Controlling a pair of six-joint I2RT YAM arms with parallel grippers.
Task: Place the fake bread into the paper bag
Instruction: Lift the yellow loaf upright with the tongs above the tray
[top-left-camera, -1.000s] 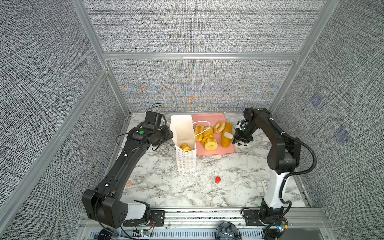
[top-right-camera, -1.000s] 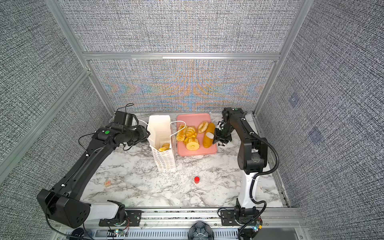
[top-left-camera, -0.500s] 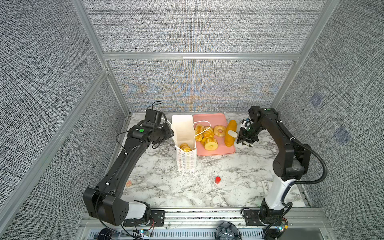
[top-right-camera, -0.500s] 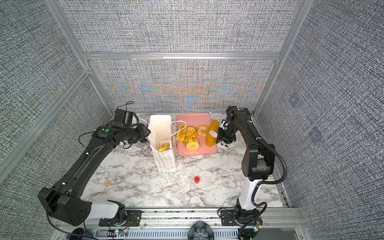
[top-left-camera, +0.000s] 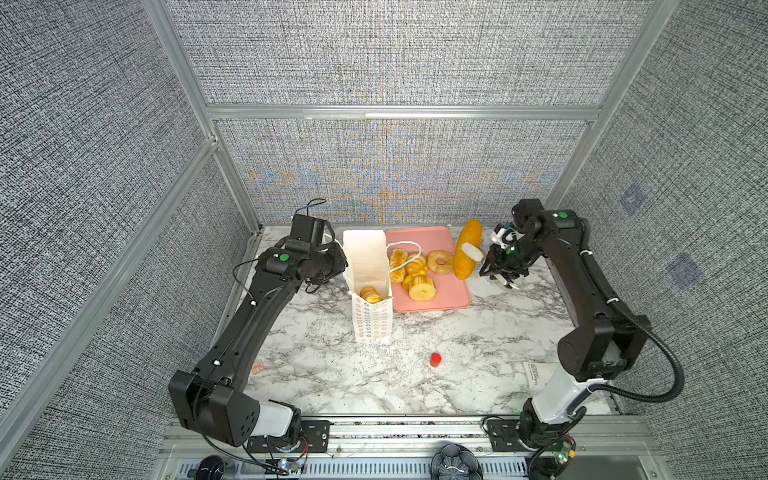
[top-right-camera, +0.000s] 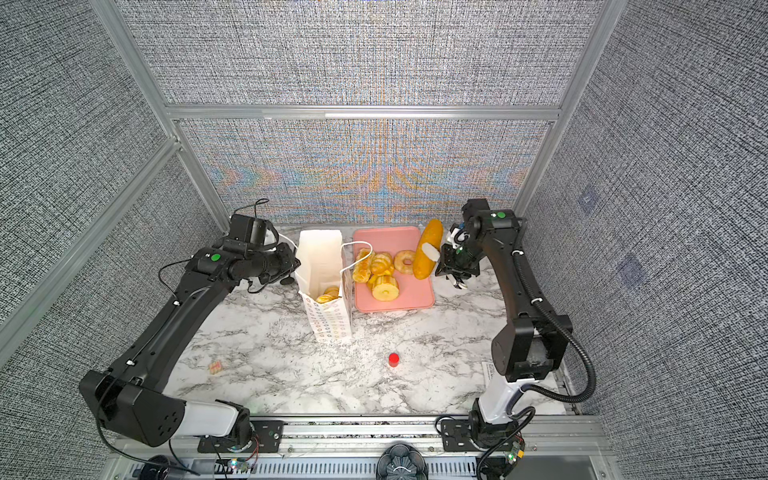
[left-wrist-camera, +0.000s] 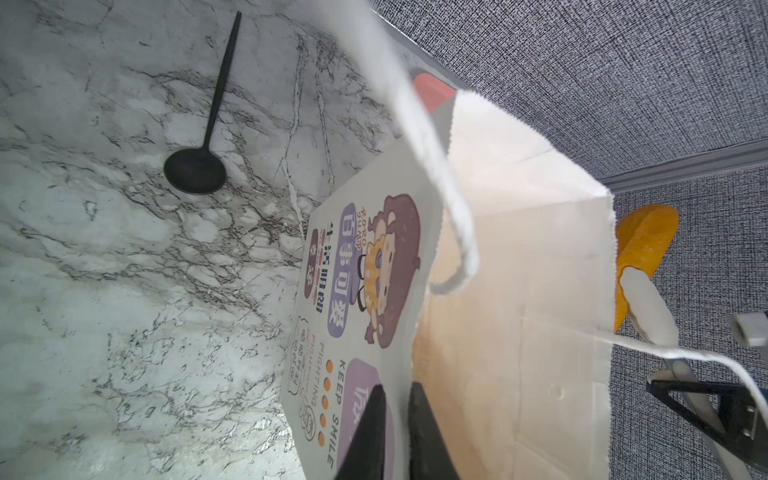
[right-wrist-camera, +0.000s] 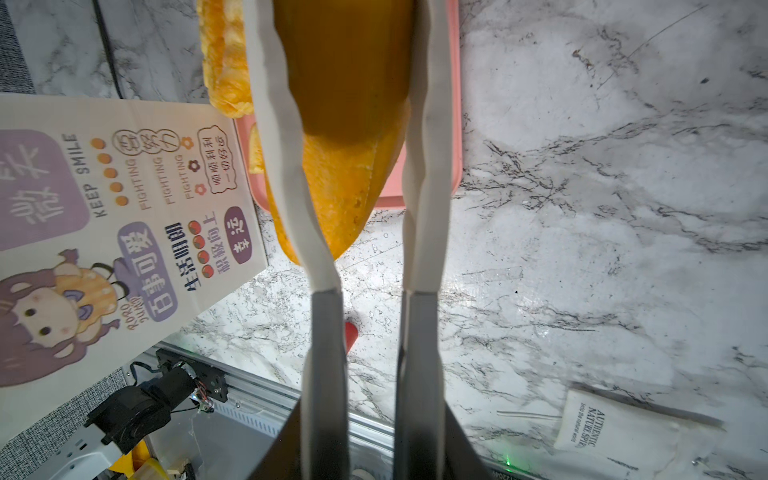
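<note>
Here, on a white marble-patterned tabletop (top-left-camera: 324, 374), two black robot arms reach toward the far edge. At the left, the left gripper (left-wrist-camera: 397, 399) has its two black fingers (left-wrist-camera: 370, 419) drawn almost together, pinching the upper wall of the tall white paper bag (top-left-camera: 372, 322). The bag stands upright with its mouth open (a slim black spoon (left-wrist-camera: 195, 170) lies on the marble on its left side). One glossy golden bun (top-left-camera: 370, 294) shows deep inside it.

Just right of the bag, touching it, lies a flat pink rectangular tray (top-left-camera: 419, 239). A cluster of golden toy pastries (top-left-camera: 409, 268) sits on the tray's bag side, among them a ring cake (top-left-camera: 440, 261) and a ridged round bun (top-left-camera: 422, 288). One white cord handle (top-left-camera: 405, 245) droops over them.

Further right, the right gripper (right-wrist-camera: 349, 50) is clamped on a long orange-brown toy loaf (top-left-camera: 467, 249), white fingers (right-wrist-camera: 282, 166) on either side, the loaf slanting over the tray's right edge.

A small red cylinder (top-left-camera: 435, 359) stands alone nearer the front.
</note>
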